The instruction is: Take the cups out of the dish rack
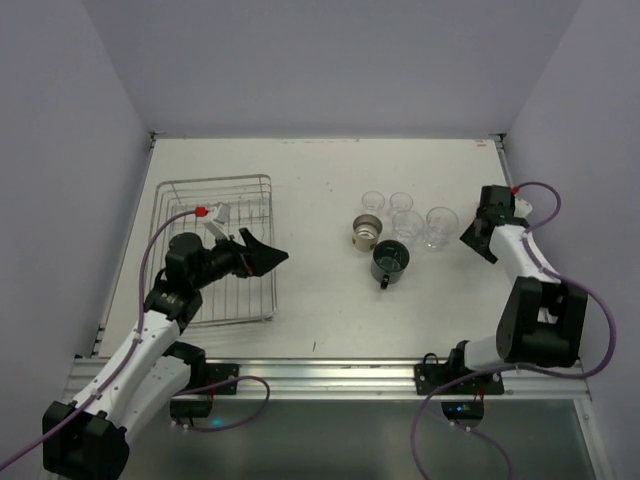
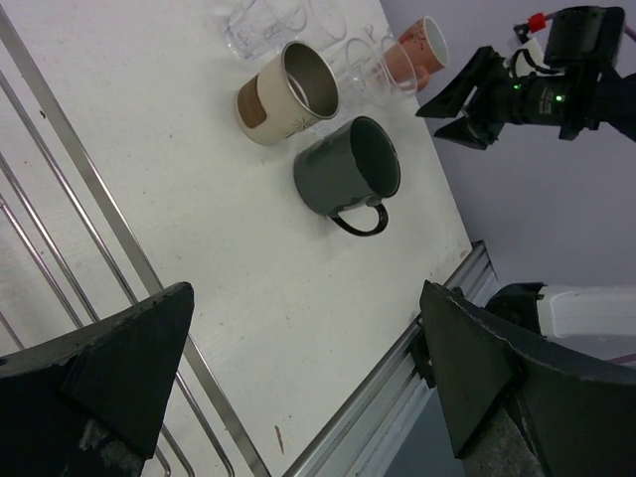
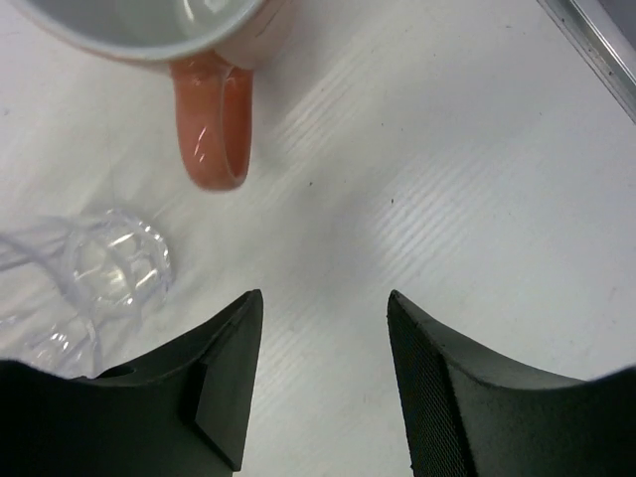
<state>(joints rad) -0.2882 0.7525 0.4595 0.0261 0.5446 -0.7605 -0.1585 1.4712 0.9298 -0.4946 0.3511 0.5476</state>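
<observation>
Cups (image 1: 390, 260) sit on the worktop (image 1: 320, 310), centre-right in the top view; rack (image 1: 215, 185) at left. Orange cup (image 3: 214, 129) only shows in wrist views. Left tool (image 1: 268, 248) gapes wide, right tool (image 3: 323, 303) half open, both empty.

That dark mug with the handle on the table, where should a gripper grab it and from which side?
Probably the rim wall beside the handle, coming down from above on the near side, one finger inside. The dark mug stands upright with its mouth open, its handle faces that side, and the beige cup and clear glasses crowd its far side.
</observation>
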